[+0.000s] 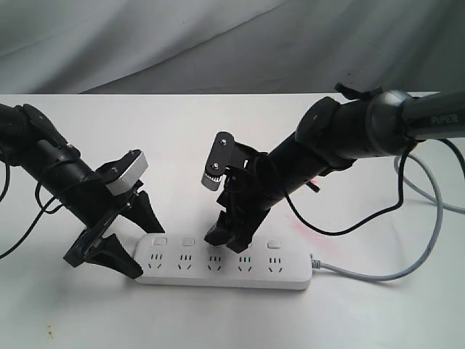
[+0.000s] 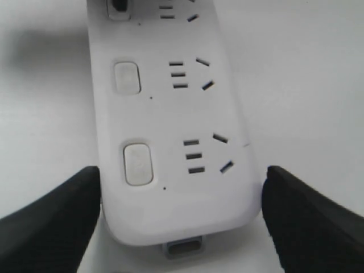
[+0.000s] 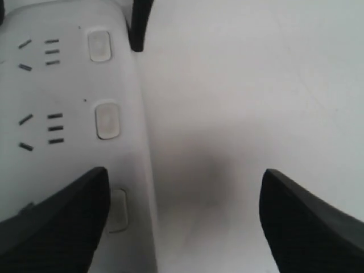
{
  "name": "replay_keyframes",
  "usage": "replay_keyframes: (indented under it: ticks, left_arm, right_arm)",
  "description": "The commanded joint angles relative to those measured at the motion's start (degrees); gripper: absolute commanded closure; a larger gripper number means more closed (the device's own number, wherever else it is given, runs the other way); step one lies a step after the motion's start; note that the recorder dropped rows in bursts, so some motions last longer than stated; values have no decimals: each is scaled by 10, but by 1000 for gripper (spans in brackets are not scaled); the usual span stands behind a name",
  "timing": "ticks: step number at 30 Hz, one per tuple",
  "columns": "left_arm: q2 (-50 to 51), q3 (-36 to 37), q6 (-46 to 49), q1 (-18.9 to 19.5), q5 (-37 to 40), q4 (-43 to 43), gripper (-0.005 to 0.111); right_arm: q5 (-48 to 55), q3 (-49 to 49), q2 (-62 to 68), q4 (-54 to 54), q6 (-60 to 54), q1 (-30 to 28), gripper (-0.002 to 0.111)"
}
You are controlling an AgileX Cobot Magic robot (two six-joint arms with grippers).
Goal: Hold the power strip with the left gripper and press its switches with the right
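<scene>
The white power strip (image 1: 225, 265) lies flat on the table, its grey cord (image 1: 378, 277) running off to the right. My left gripper (image 1: 150, 252) straddles the strip's left end; in the left wrist view its fingers (image 2: 54, 219) press against both long sides of the power strip (image 2: 170, 114), gripper (image 2: 182, 216) shut on it. My right gripper (image 1: 231, 240) hangs over the strip's middle, open. In the right wrist view one of its fingers (image 3: 54, 227) sits on the power strip (image 3: 62, 91) right beside a switch (image 3: 118, 210); the other is over bare table. Two more switches (image 3: 107, 119) lie uncovered.
A white table (image 1: 240, 138) carries everything, with a grey cloth backdrop (image 1: 218, 43) behind. Black and grey robot cables (image 1: 436, 200) loop at the right, near the strip's cord. A small grey port (image 2: 183, 248) shows at the strip's held end.
</scene>
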Motion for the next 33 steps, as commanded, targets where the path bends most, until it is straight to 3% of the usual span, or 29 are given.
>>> replay_keyframes:
  ticks: [1,21,33]
  left_arm:
    - [5,4,5,-3,-50,15,46]
    - [5,4,5,-3,-50,15,46]
    - [5,4,5,-3,-50,15,46]
  right_arm:
    - [2,2,3,1,1,5,40]
    - [-12,1,-9,-1,18,1,40]
    - [-15,4,-8,-61,39,1,40]
